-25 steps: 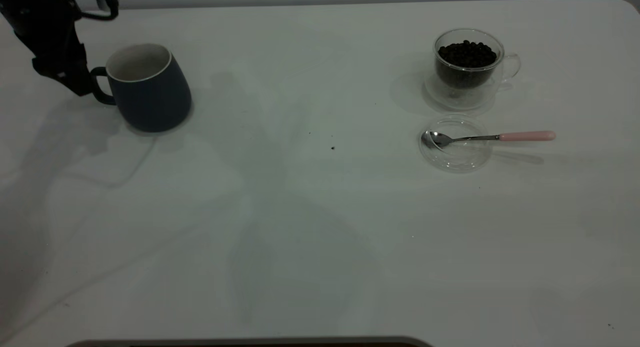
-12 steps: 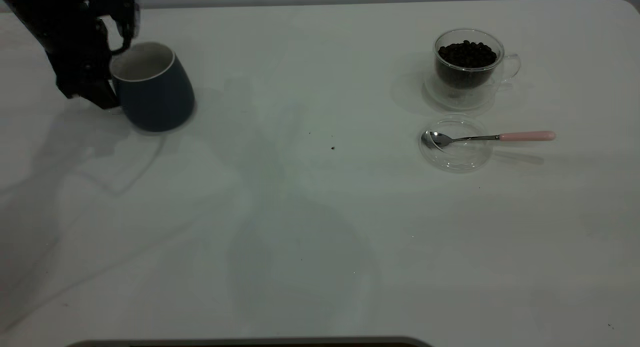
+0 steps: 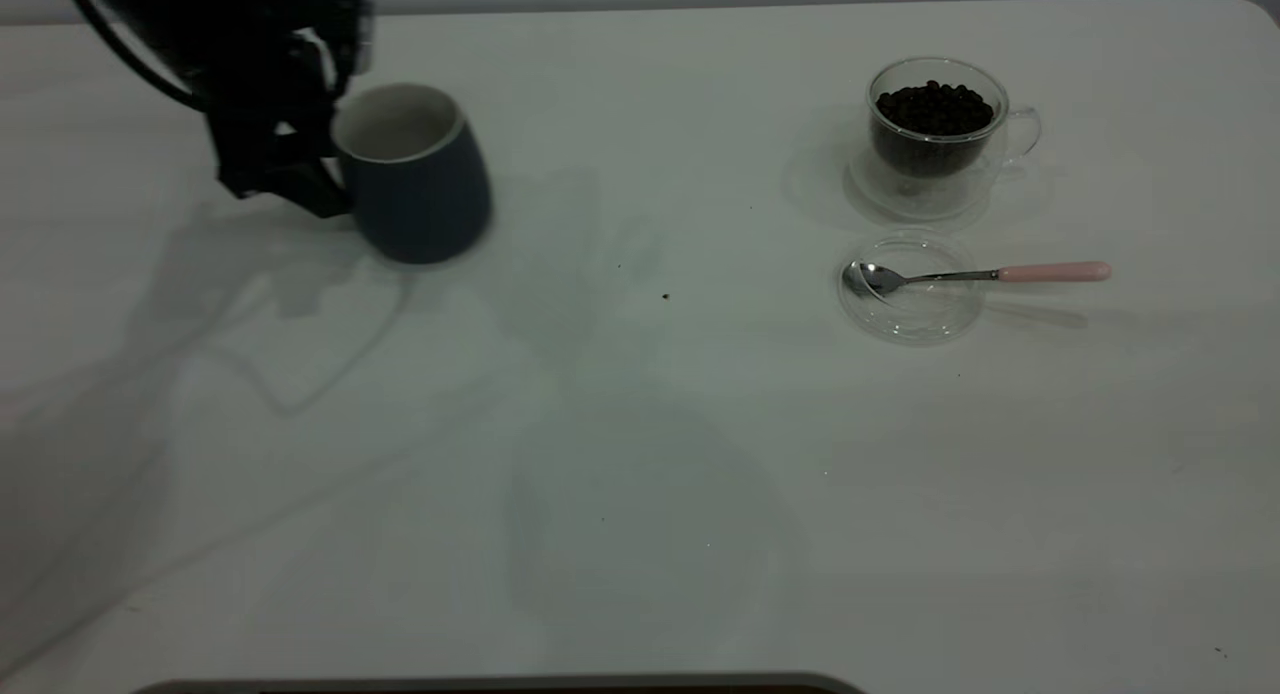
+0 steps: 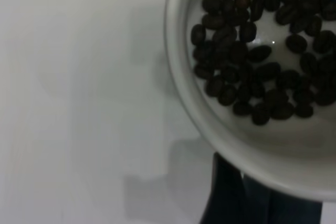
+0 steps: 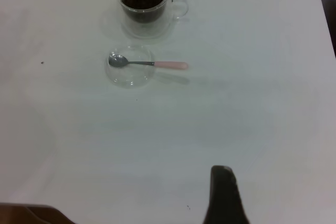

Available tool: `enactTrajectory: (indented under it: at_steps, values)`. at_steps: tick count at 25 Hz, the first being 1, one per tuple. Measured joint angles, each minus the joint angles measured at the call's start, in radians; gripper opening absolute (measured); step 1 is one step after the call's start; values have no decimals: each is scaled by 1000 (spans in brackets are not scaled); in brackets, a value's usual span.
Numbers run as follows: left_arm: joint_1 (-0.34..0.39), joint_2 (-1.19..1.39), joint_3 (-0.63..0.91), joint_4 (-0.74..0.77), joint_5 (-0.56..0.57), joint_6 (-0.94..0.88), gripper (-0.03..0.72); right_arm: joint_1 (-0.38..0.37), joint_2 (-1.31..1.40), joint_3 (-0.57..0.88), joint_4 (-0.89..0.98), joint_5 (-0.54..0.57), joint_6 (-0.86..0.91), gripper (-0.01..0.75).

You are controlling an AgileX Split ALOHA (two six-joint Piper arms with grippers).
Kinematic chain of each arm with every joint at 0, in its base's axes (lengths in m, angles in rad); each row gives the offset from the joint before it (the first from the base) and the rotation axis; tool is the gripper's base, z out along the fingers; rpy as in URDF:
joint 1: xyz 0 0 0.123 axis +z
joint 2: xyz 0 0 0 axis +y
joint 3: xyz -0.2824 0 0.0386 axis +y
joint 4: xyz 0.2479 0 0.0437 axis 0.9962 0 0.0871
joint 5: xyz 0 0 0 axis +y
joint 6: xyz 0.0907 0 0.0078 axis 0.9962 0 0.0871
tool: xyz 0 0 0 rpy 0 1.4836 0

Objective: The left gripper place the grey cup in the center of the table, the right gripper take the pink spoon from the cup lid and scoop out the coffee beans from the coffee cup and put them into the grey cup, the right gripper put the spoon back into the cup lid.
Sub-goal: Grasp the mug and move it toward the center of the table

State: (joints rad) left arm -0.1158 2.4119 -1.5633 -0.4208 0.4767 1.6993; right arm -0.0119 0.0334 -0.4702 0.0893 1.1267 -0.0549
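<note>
The grey cup (image 3: 415, 174) has slid centreward across the white table (image 3: 640, 454), handle clenched in the left claw (image 3: 325, 179).

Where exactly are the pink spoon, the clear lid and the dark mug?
pink spoon (image 3: 1053, 271), exterior view, on its pink handle.
cup lid (image 3: 925, 324), exterior view, on its near rim.
grey cup (image 3: 425, 199), exterior view, on its outer wall.

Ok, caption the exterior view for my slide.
Left end effector moves the grey cup along the table; pink spoon rests on cup lid.
</note>
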Motion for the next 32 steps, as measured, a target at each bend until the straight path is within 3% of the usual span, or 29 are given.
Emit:
enactTrajectory:
  at_steps: [13, 32]
  values:
    - [-153, 1, 0, -91, -65, 1, 569, 0, 0, 0, 0, 0, 0, 564]
    - [-191, -3, 0, -92, -36, -44, 569, 0, 0, 0, 0, 0, 0, 564]
